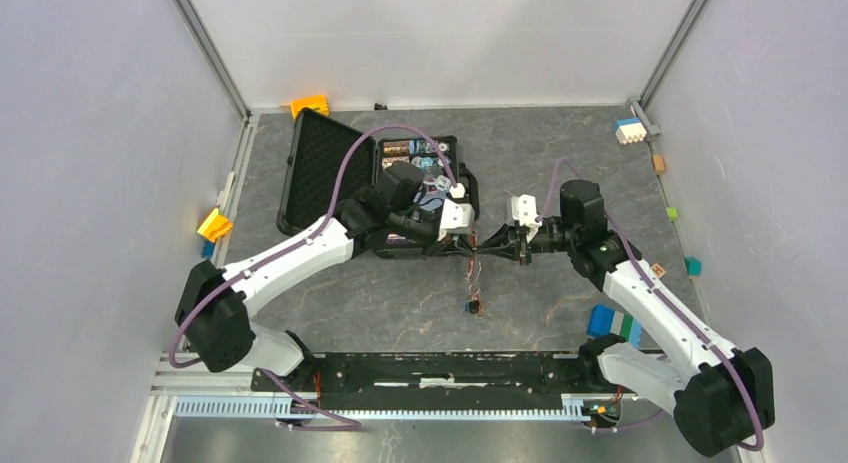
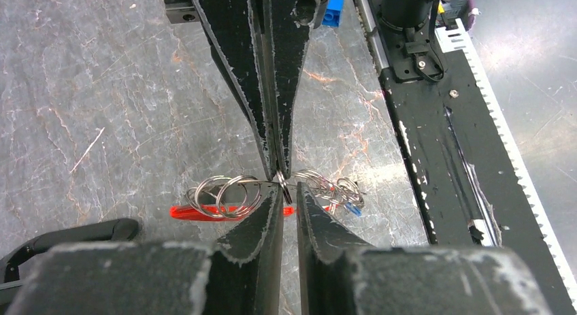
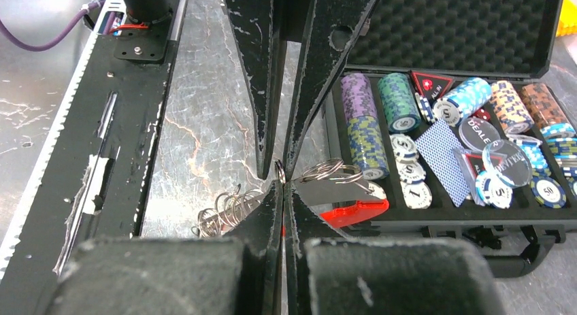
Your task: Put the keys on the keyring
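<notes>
Both grippers meet tip to tip above the table's middle. My right gripper (image 3: 283,186) is shut on one thin ring (image 3: 279,171) of the keyring (image 2: 224,196). The keyring's silvery rings and red tag (image 2: 204,211) hang beside the tips. My left gripper (image 2: 290,192) faces it, and its jaws stand a narrow gap apart around that same ring. A blue-headed key (image 2: 352,207) dangles among the rings on the right of the left wrist view. A small red-headed key (image 1: 474,306) hangs from the keyring below the grippers (image 1: 480,244).
An open black case (image 1: 320,163) of poker chips (image 3: 408,124) lies behind the left arm. Coloured blocks sit at the edges: orange (image 1: 310,105), yellow (image 1: 214,224), blue and green (image 1: 612,323). A black rail (image 1: 440,368) runs along the near edge.
</notes>
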{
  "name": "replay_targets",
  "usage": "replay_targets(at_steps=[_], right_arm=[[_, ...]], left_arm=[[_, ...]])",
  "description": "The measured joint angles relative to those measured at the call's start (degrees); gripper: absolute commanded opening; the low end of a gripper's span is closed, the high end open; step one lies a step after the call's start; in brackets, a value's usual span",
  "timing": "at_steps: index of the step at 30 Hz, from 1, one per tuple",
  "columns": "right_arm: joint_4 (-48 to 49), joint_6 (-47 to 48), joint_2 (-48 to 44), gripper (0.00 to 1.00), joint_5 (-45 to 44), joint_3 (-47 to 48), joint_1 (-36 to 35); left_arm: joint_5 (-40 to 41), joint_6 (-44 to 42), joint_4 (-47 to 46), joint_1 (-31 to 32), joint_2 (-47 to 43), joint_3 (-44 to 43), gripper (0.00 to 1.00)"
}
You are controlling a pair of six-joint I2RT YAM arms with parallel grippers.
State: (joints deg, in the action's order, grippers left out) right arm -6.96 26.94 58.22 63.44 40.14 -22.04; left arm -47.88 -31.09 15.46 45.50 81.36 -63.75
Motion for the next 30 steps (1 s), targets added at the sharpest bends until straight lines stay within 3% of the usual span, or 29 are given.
replay_targets(at_steps=[16,23,26,30], right_arm=[[-11.52,6.6,1.31,0.0,-8.57,5.7,-2.29],[-14.16,7.52,1.44,0.0,-11.1,6.36,-3.28],[-14.53,7.43,1.49,0.0,-11.43,6.36,-3.37],[-14.36,6.84,1.36,0.19,-11.67,6.36,-3.37]], left_arm=[[2.12,2.69,0.96,0.13,3.54,-3.23,0.15],[2.84,2.99,1.2,0.61,4.48,-3.43,0.02],[2.89,3.02,1.36,0.72,4.66,-3.43,0.02],[2.93,3.1,0.94,0.74,4.63,-3.3,0.02]])
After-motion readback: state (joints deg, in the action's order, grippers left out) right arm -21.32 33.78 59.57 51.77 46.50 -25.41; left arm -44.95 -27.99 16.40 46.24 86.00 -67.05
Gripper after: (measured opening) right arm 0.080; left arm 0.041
